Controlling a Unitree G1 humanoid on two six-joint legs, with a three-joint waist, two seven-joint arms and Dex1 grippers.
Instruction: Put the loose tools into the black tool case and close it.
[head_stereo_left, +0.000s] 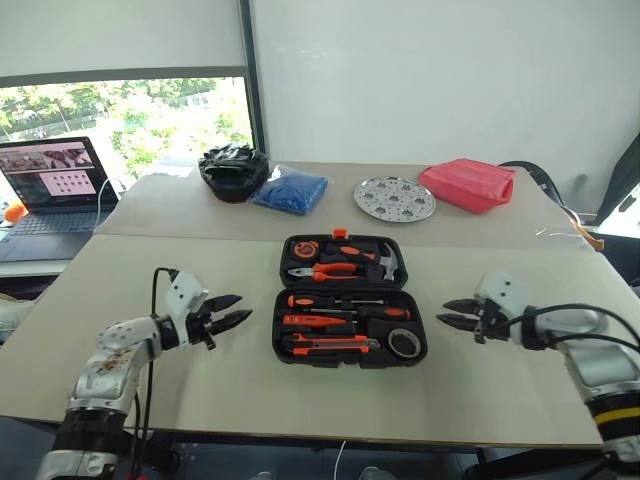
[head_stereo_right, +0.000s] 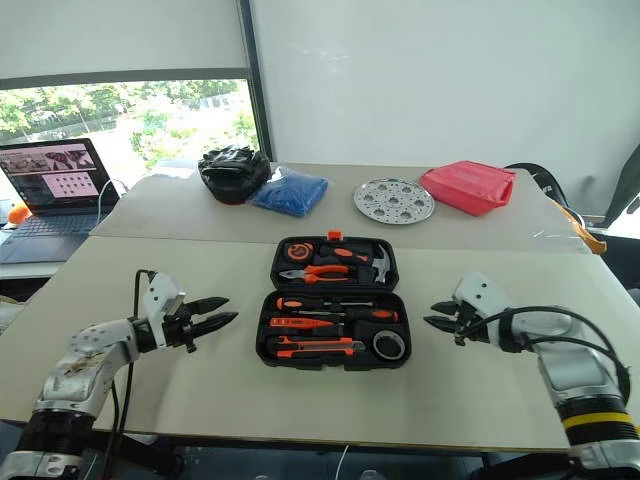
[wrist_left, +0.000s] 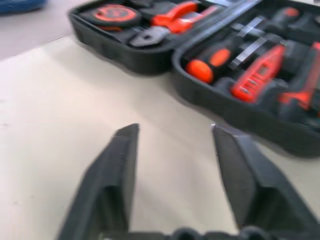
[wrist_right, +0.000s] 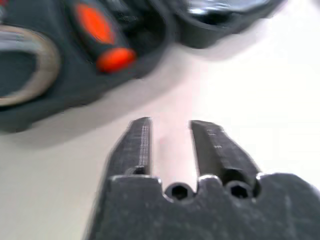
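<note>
Left gripper (head_stereo_left: 232, 312) hovered over the beige tabletop (head_stereo_left: 150, 400), black fingers parted with a clear gap, holding nothing, pointed at the case's left side but apart from it. Right gripper (head_stereo_left: 458, 313) had its fingers close together with only a narrow gap, empty, near the case's right side, not touching.

The black moulded plastic tool case (head_stereo_left: 349, 300) lay open and flat mid-table between the two grippers. Orange-and-black screwdrivers (head_stereo_left: 335, 301), an orange-black utility knife (head_stereo_left: 330, 344) and a small black tape roll (head_stereo_left: 403, 343) sat in the near half; orange-handled pliers (head_stereo_left: 325, 270) and a hammer (head_stereo_left: 385, 260) in the far half.

Left wrist view gave the slots up close, blurred; right wrist view showed probably the tape roll's edge.

Far table: black fabric heap (head_stereo_left: 233, 170), blue bag (head_stereo_left: 291, 190), perforated metal disc (head_stereo_left: 394, 198), red pouch (head_stereo_left: 467, 184). Laptop (head_stereo_left: 50, 185) at left by the window.
</note>
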